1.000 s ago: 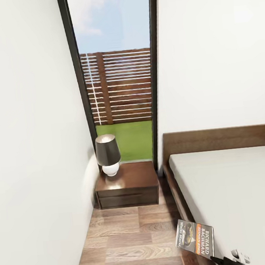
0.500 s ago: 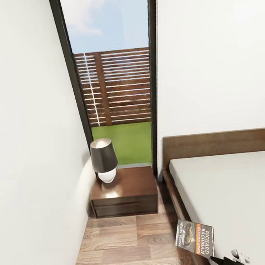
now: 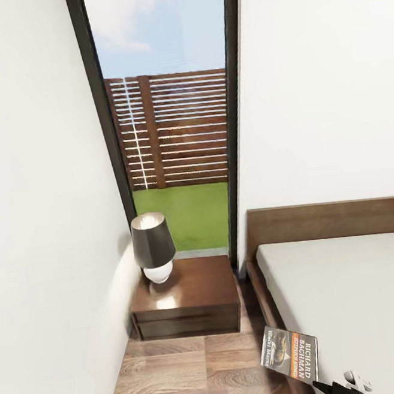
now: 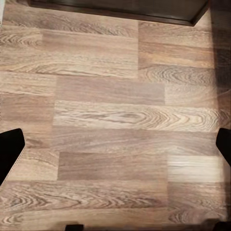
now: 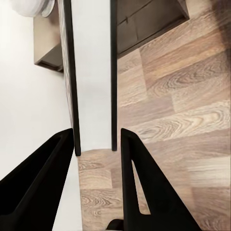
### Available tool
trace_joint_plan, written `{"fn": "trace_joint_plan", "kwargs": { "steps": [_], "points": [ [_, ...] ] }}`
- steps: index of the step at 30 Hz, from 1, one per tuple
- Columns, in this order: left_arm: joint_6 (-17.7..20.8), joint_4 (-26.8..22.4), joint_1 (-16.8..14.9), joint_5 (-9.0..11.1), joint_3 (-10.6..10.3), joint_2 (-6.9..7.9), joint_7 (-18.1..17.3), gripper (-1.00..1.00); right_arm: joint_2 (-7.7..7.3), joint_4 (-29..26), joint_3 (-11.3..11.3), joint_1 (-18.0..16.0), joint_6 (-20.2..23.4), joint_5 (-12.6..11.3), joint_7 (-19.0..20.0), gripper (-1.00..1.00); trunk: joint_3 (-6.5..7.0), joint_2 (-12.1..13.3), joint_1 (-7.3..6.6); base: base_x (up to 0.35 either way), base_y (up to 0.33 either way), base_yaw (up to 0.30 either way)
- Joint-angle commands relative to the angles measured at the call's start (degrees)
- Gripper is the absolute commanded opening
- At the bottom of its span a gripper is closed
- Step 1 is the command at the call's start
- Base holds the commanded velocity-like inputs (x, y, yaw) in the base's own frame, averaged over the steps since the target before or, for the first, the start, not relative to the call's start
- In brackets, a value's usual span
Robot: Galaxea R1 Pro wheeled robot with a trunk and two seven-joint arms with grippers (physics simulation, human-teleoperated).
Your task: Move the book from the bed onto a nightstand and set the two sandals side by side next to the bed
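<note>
**Book pinched at one edge, carried toward the nightstand**

Right gripper (image 3: 320, 384) is seen low in the head view, its dark tip at the lower edge of the book (image 3: 290, 353), which is held up, tilted, over the strip of floor (image 3: 177, 367) beside the bed (image 3: 352, 302). The nightstand (image 3: 189, 300) stands ahead against the window (image 3: 168, 115), with a lamp (image 3: 153, 247) on its left part; the right part is bare.

From the left wrist view, floor planks are seen between the two dark fingertips (image 4: 9, 149) of the left gripper (image 4: 115, 144), which are spread wide with nothing between them.

From the right wrist view, the book is seen edge-on, pinched between the two black fingers (image 5: 139, 183).

The book is judged light and thin, its glossy cover possibly slippery; held by one edge it may sag or swivel, so a firm grip near the spine is advised.
</note>
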Motion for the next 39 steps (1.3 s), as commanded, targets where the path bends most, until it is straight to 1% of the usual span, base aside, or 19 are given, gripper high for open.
{"fn": "trace_joint_plan", "kwargs": {
  "steps": [1,11,20,39],
  "points": [
    [-0.2,0.1,-0.1,0.6,-0.4,0.02,-0.1,1.00,0.01,0.0,-0.7,-0.1,0.6,-0.2,0.2,-1.00,-0.10,-0.1,0.05,0.326,0.098,0.000],
    [-0.2,0.1,-0.1,0.6,-0.4,0.02,-0.2,1.00,0.01,0.0,-0.7,-0.1,0.6,-0.2,0.3,-1.00,-0.10,-0.1,0.05,0.321,0.065,0.000],
    [-0.2,0.1,-0.1,0.6,-0.4,0.02,-0.1,1.00,0.01,0.0,-0.7,-0.1,0.6,-0.2,0.2,-1.00,-0.10,-0.1,0.05,0.189,0.002,0.000],
    [-0.2,0.1,-0.1,0.6,-0.4,0.02,-0.1,1.00,0.01,0.0,-0.7,-0.1,0.6,-0.2,0.2,-1.00,-0.10,-0.1,0.05,0.323,0.000,0.000]
  ]
}}
